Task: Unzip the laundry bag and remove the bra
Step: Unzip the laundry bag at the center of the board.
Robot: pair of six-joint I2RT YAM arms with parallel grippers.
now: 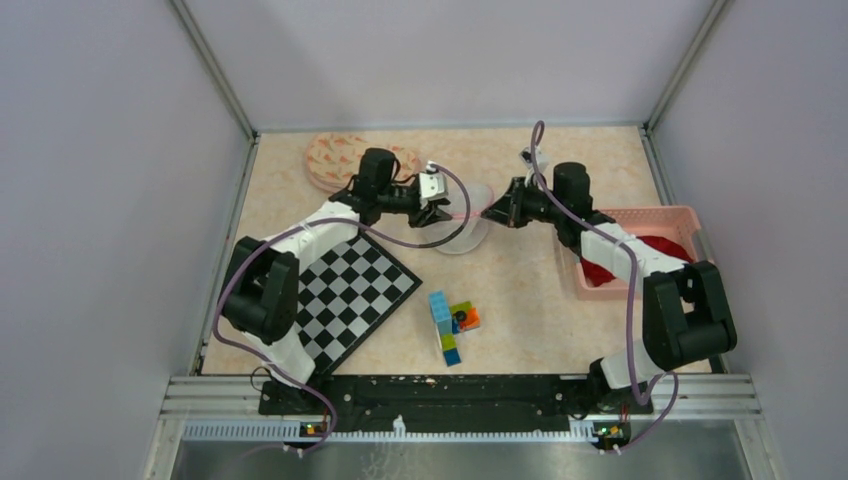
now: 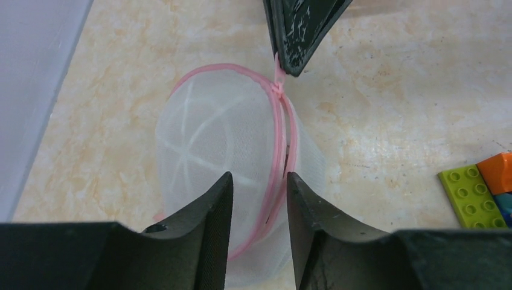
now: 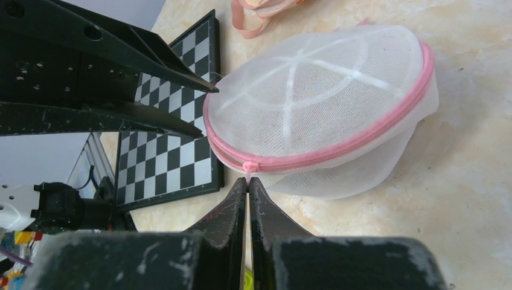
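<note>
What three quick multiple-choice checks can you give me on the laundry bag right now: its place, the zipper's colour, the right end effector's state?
1. Where is the laundry bag?
A at the table's near edge
B between the left end effector and the right end effector
C in the far right corner

2. What colour is its zipper?
A blue
B black
C pink

3. How is the right end effector?
A shut on the zipper pull
B wide open
C half open, touching nothing

Answers:
1. B, the top view shows it lying between both.
2. C, a pink band rims the white mesh.
3. A, its fingers pinch the pull.
</note>
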